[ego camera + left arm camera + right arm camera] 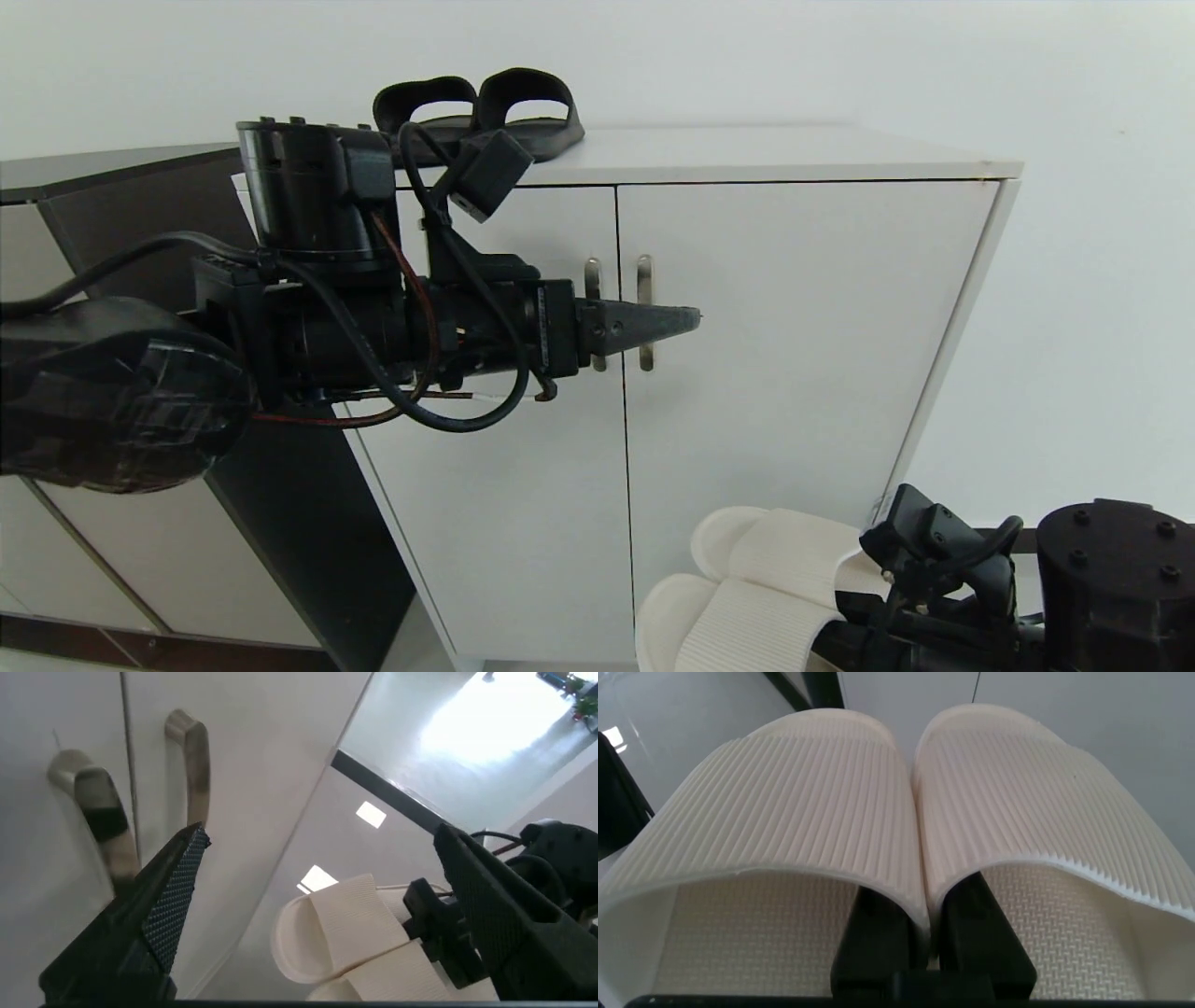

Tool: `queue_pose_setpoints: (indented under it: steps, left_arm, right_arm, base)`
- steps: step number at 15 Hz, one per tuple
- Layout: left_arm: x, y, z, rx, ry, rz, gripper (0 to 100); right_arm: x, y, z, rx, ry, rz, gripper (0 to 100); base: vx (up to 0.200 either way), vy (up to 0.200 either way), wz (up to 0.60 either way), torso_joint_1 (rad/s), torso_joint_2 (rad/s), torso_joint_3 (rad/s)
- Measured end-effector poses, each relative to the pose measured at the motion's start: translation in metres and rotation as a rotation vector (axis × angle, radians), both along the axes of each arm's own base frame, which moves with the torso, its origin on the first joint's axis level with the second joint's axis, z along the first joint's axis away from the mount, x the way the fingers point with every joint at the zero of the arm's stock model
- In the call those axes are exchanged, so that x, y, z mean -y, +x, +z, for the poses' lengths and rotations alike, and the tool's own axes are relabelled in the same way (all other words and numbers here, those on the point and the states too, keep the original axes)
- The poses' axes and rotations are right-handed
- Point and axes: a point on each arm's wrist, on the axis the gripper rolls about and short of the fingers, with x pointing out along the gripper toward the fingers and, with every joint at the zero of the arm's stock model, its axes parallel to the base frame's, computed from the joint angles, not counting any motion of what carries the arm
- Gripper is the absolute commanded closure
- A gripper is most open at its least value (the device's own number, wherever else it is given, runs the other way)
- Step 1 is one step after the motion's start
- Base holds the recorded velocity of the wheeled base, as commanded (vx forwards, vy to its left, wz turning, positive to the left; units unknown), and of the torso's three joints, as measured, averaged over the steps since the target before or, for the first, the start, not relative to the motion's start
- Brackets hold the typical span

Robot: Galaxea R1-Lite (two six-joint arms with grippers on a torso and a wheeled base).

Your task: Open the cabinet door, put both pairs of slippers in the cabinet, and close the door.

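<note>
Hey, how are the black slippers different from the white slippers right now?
The black slippers are dark with smooth straps; the white slippers are cream with ribbed straps. The black slippers sit on top of the cabinet; the white slippers are held low by the right hand. Both are pairs lying side by side.
</note>
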Motion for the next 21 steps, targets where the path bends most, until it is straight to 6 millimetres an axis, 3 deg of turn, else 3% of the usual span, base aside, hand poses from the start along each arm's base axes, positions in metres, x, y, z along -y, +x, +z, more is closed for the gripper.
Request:
queue_pose_setpoints:
  steps: [21]
  left_arm:
    - [0.013,0.034,-0.012,-0.009,0.013,0.054,0]
  right_arm:
    - [-0.002,-0.004,0.000,0.000,-0.001,0.019,100]
  base:
    - [0.000,0.000,0.00,0.000,0.00,0.000]
